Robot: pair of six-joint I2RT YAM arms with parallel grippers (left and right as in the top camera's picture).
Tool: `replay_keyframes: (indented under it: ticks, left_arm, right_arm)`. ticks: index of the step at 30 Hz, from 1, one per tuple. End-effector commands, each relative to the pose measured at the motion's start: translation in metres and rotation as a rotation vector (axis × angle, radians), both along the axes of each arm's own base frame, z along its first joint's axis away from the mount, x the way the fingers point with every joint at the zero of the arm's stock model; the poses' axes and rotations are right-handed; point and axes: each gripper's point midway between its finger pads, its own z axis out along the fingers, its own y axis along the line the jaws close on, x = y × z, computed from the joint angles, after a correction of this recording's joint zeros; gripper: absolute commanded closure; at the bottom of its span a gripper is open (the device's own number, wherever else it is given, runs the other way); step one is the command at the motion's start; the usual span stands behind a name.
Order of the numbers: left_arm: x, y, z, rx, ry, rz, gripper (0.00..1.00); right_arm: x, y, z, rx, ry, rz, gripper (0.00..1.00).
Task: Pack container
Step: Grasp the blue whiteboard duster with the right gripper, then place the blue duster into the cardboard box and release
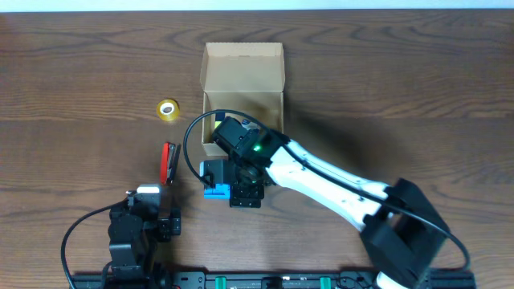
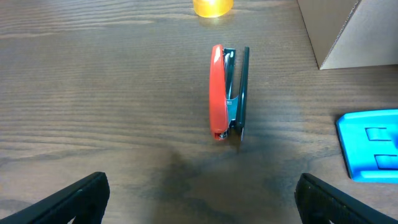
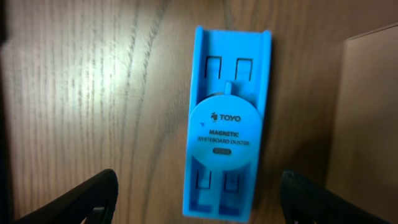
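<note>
1. Overhead, you have a dark wooden table [image 1: 80, 64]. The container [image 1: 241, 100] sits toward 12 o'clock of centre with its flap lid [image 1: 242, 63] folded back. The right arm [image 1: 337, 185] hides its near edge.
2. A yellow tape roll [image 1: 167, 109] lies at 9 o'clock of the container, well apart. A red stapler [image 1: 169, 162] lies at 6 o'clock of the roll. Your left arm [image 1: 128, 233] sits at 6 o'clock of the stapler.
3. The right gripper [image 1: 243, 191] hangs over a blue whiteboard duster [image 1: 214, 191], just at 6 o'clock of the container.
4. On the left wrist, the left gripper [image 2: 202, 190] is spread wide and holds nothing. The stapler [image 2: 227, 93] lies at 12 o'clock, the roll [image 2: 212, 6] beyond it. A container corner [image 2: 348, 31] shows at 2 o'clock.
5. On the right wrist, the right gripper [image 3: 199, 193] is wide apart. Its fingers [image 3: 81, 199] flank the duster [image 3: 227, 124] without touching it. The container wall [image 3: 367, 112] stands at 3 o'clock.
</note>
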Motion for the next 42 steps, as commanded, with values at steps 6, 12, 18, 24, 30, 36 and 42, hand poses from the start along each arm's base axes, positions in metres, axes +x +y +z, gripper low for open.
replay_keyframes:
  ticks: [6,12,18,24,30,36,42]
  left_arm:
    - [-0.001,0.001,-0.005,-0.006,0.01,0.006,0.05]
    - [-0.001,0.001,-0.005,-0.006,0.01,0.006,0.05]
    - [-0.001,0.001,-0.005,-0.006,0.01,0.006,0.05]
    - [-0.001,0.001,-0.005,-0.006,0.01,0.006,0.05]
    - [-0.001,0.001,-0.005,-0.006,0.01,0.006,0.04]
    - [-0.001,0.001,-0.005,-0.006,0.01,0.006,0.05]
    - [-0.001,0.001,-0.005,-0.006,0.01,0.006,0.05]
  right_arm:
    - [0.001,-0.006,-0.049,-0.109,0.027,-0.014,0.11]
    - [0.007,-0.002,-0.056,-0.099,0.016,-0.021,0.09]
    - [0.007,-0.003,-0.065,-0.111,0.035,-0.041,0.11]
    - [0.004,-0.006,-0.077,-0.14,0.06,-0.061,0.32]
    - [0.007,-0.003,-0.075,-0.135,0.057,-0.091,0.71]
    - [0.014,0.007,-0.048,-0.117,0.049,-0.114,0.77]
    - [0.024,0.021,0.008,-0.109,0.043,-0.111,0.77]
